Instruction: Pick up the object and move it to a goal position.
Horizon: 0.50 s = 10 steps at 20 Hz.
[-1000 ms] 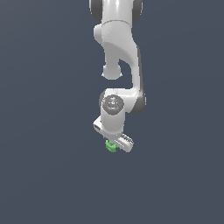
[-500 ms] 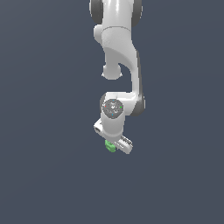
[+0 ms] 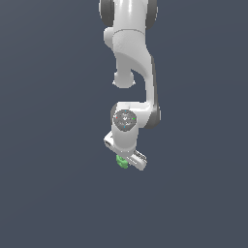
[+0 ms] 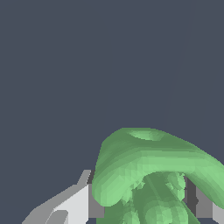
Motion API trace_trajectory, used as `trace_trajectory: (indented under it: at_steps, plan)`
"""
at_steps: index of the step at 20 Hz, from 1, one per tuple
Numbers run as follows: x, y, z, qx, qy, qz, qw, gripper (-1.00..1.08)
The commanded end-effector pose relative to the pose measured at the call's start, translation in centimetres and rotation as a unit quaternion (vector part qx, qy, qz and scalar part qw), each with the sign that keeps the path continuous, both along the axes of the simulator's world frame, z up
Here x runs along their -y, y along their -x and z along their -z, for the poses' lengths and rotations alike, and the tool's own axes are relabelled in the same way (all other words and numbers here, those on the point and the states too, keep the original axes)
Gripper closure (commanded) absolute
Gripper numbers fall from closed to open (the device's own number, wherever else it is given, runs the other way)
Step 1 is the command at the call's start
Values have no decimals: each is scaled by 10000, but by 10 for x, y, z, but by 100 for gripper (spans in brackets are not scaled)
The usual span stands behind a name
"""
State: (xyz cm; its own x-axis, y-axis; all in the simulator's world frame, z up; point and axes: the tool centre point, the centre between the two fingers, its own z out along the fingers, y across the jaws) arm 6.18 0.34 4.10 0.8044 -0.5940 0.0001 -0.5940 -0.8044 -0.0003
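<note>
The green piece sat at the tip of the hand, on the exterior view's left side of it, with the arm reaching down from above. In the wrist view the piece filled the space between the fingers, which were clamped on it. Its knobbly, lobed surface probably gave uneven contact. A fast move could have let it rotate or slip out. No goal marker was visible, so the remaining travel could not be judged.
</note>
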Motion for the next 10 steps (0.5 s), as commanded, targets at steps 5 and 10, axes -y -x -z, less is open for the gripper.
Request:
trace_trajectory:
  at_steps: [5,10]
  plan:
    - [0,5,-9,2,0,-1,10000,108]
    - [1,14,-27,2,0,-1,10000,108]
